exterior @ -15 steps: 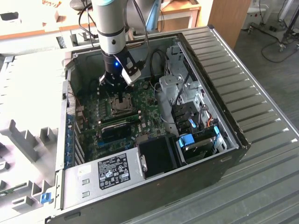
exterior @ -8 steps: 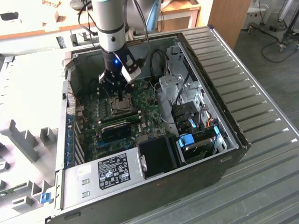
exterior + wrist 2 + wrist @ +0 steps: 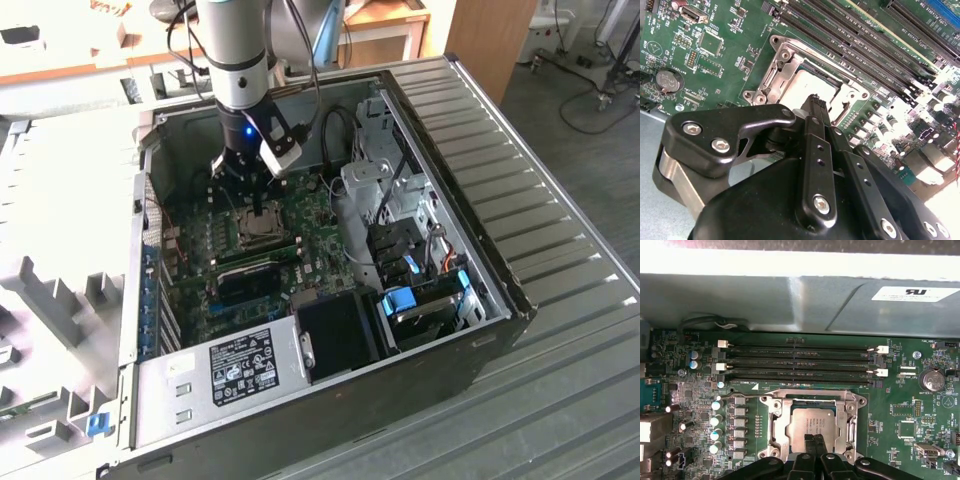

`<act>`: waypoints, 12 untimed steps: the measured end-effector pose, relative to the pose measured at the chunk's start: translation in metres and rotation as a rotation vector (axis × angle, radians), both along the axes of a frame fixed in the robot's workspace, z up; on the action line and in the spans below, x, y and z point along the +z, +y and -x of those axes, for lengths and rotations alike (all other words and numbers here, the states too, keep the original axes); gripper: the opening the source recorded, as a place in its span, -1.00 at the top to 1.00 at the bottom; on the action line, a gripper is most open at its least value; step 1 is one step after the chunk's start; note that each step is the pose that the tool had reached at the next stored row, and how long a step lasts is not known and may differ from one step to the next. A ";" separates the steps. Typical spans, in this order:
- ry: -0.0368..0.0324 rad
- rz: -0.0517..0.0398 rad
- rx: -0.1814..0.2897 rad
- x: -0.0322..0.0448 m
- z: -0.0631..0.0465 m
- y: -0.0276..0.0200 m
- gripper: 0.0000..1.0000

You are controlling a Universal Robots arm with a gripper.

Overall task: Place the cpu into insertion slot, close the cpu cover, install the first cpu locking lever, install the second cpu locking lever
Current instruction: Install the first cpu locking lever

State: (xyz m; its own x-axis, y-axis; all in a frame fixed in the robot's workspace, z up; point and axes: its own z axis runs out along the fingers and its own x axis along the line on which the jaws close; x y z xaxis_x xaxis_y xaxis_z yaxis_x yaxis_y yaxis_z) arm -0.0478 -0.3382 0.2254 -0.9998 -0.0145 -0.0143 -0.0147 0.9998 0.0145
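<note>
The cpu lies flat in the insertion slot on the green board, its silver-grey top showing through the cut-out of the cpu cover. The cover lies down around the chip in both wrist views, cpu and cpu cover. My gripper is shut with nothing between its black fingers, the tips right over the chip's near edge. In the second wrist view the gripper points at the opposite edge. In the exterior view the gripper hangs straight above the socket inside the open computer case.
Long black memory slots run beside the socket, with the grey case wall behind them. A coin battery sits on the board. A black card, the power supply, a drive cage and cables surround the socket.
</note>
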 end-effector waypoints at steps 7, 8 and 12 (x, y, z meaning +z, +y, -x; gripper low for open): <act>-0.0003 -0.0004 0.000 0.0025 0.000 0.0000 0.79; -0.0001 -0.0001 0.000 0.0028 0.000 0.0000 0.79; 0.0000 0.0000 0.000 0.0032 0.000 0.0000 0.79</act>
State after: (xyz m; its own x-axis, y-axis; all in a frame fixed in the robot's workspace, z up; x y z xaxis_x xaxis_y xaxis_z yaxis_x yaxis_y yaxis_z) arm -0.0477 -0.3382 0.2285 -0.9998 -0.0145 -0.0144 -0.0148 0.9998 0.0145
